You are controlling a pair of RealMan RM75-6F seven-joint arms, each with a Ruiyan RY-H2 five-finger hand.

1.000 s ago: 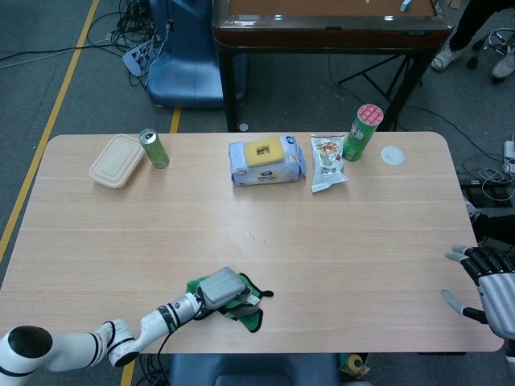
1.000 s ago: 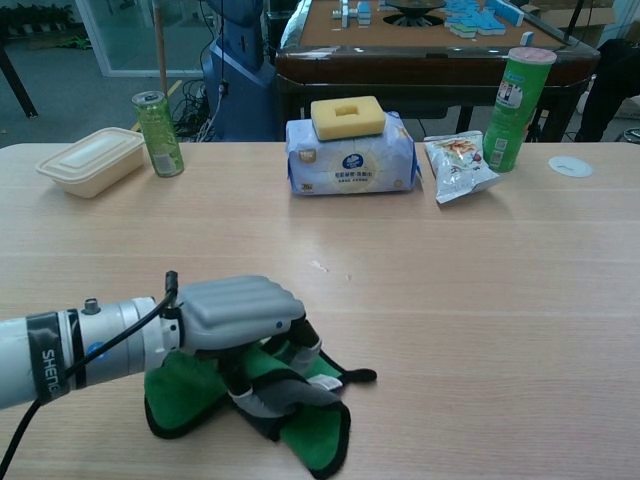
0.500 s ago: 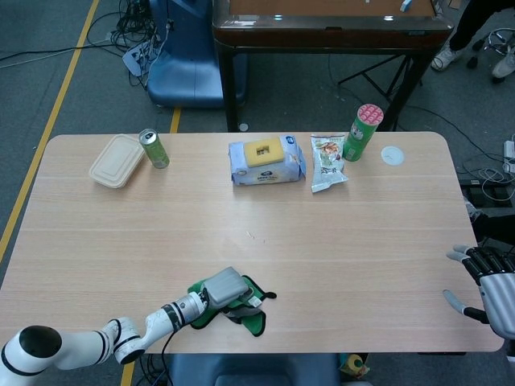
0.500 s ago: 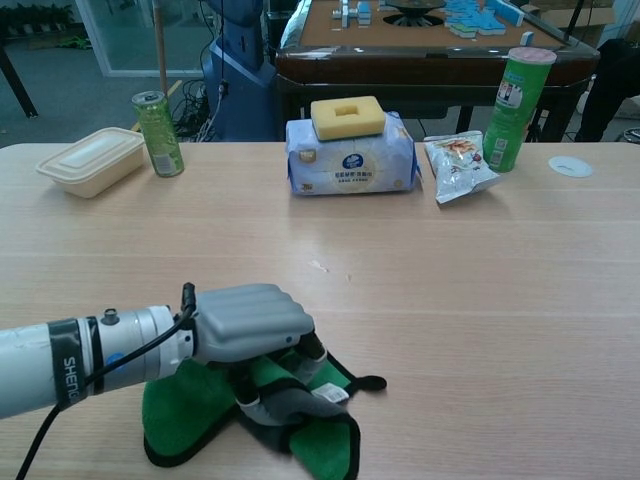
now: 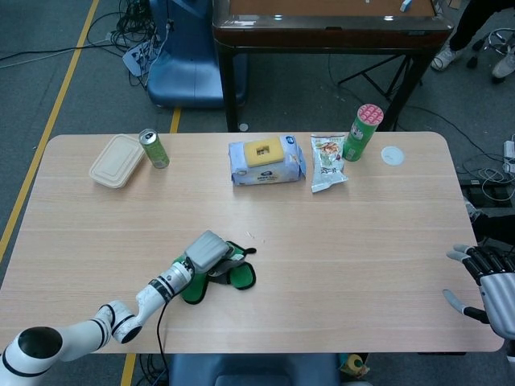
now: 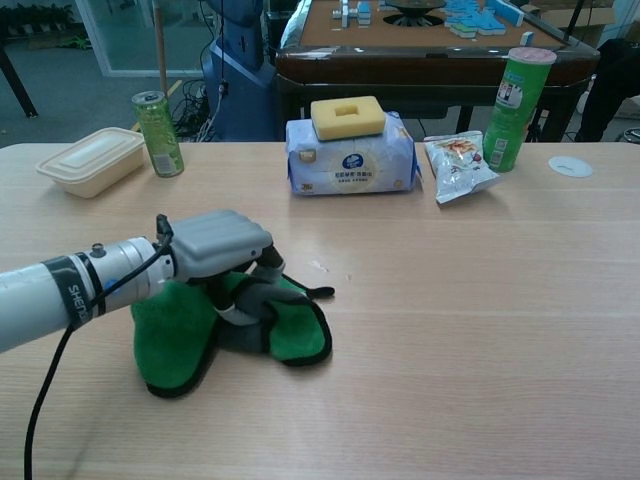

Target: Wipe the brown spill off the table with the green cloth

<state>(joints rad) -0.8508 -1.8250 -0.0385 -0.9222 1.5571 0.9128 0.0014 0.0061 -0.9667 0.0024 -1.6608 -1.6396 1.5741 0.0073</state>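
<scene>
While the left robot hand (image 6: 222, 243) rests on top of the green cloth (image 6: 185, 335), its fingers (image 6: 262, 295) are curled down into the cloth and hold it against the desk (image 6: 480, 330). The cloth lies a bit left of the middle of the desk, on the side nearer the robot, and it is bunched up under the hand. A black edge runs around the cloth. In the head view the same left robot hand (image 5: 208, 251) and cloth (image 5: 233, 276) sit just below a tiny mark (image 5: 250, 236) on the wood. I cannot tell if that mark is the brown spill, because it is too small to see well.

The right robot hand (image 5: 487, 283) shows only in the head view, at the right edge of the desk. Its fingers are spread apart and it holds nothing.

Along the far side of the desk stand other things. From left to right there is a tan lunch box (image 6: 92, 160) with its lid on, a green can (image 6: 158, 133), a pack of wipes (image 6: 352, 159) with a yellow sponge (image 6: 347, 116) on top, a snack bag (image 6: 458, 163), and a tall green tube (image 6: 517, 95) with a pink lid. A small white round lid (image 6: 570, 166) lies flat near the far right corner. All of these are well apart from the cloth.
</scene>
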